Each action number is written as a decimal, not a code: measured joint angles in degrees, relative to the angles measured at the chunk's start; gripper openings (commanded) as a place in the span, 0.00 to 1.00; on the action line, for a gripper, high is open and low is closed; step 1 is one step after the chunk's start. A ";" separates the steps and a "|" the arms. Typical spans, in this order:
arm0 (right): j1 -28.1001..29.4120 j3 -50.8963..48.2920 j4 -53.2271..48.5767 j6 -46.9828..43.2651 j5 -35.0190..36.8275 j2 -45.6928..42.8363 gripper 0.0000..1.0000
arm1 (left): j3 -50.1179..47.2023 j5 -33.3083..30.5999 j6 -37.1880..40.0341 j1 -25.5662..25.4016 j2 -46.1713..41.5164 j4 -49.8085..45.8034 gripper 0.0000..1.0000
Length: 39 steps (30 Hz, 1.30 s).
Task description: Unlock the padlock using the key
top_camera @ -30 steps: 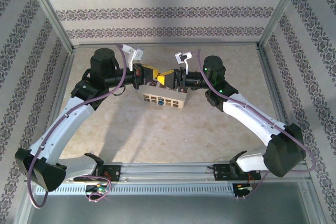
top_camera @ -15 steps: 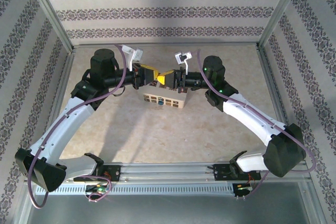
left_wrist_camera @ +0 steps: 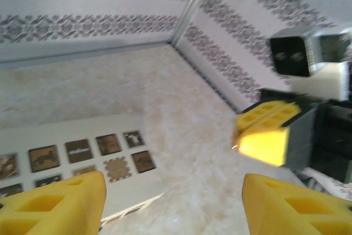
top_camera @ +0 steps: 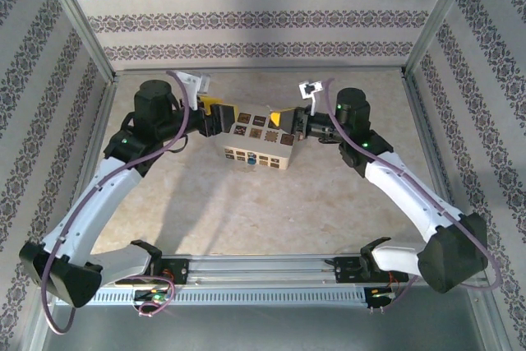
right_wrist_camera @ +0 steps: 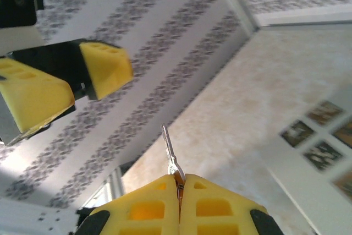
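Observation:
My right gripper (right_wrist_camera: 180,179) is shut on a thin silver key (right_wrist_camera: 170,148) whose blade sticks up past the fingertips. From above, this gripper (top_camera: 284,119) hovers at the right end of the cream box (top_camera: 259,144) with dark patterned tiles. My left gripper (left_wrist_camera: 176,207) is open with nothing between its yellow fingers (left_wrist_camera: 58,201). It sits at the box's left end (top_camera: 218,113). A tiny blue speck (top_camera: 249,162) on the box's front face may be the padlock; it is too small to tell.
Patterned walls and metal frame posts (top_camera: 82,18) close in the marble tabletop (top_camera: 271,203) on three sides. The other gripper's yellow fingers (left_wrist_camera: 264,133) show in the left wrist view, and the left gripper's fingers (right_wrist_camera: 66,83) in the right wrist view.
The two grippers, close together over the box before, have drawn apart: the left one to the left, the right one to the right. The box's tiled top now shows.

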 measured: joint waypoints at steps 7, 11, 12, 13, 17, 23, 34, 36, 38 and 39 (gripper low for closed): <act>-7.02 -3.45 -8.74 -1.62 6.27 -5.03 0.00 | 0.98 -5.73 4.74 -3.32 10.80 -5.29 0.67; -10.56 -6.12 -12.46 -1.57 8.70 -6.40 0.00 | 4.17 -6.80 6.05 -6.29 17.51 -6.27 0.67; -11.15 -6.69 -13.22 -1.55 9.14 -6.58 0.00 | 5.29 -6.86 6.21 -6.95 19.26 -6.25 0.67; -11.58 -7.23 -13.77 -1.57 9.51 -6.71 0.00 | 6.49 -6.99 6.38 -7.56 21.03 -6.27 0.67; -12.13 -8.50 -16.17 -1.57 10.64 -7.13 0.00 | 12.33 -7.19 6.78 -9.70 29.11 -6.38 0.67; -12.15 -8.55 -18.47 -1.90 11.80 -9.03 0.00 | 19.91 -7.82 6.73 -10.27 40.89 -6.73 0.67; -13.20 -8.79 -23.43 -3.48 14.56 -11.13 0.00 | 33.42 -7.80 6.84 -10.32 54.34 -10.86 0.67; -13.29 -8.87 -23.96 -3.54 14.75 -11.13 0.00 | 36.35 -7.85 7.21 -10.36 56.13 -12.07 0.67; -13.29 -9.03 -24.22 -3.56 15.06 -11.13 0.00 | 38.82 -7.85 7.50 -10.40 57.64 -13.46 0.67; -13.29 -9.07 -24.37 -3.58 15.13 -11.10 0.00 | 40.00 -7.85 7.72 -10.47 58.36 -14.19 0.67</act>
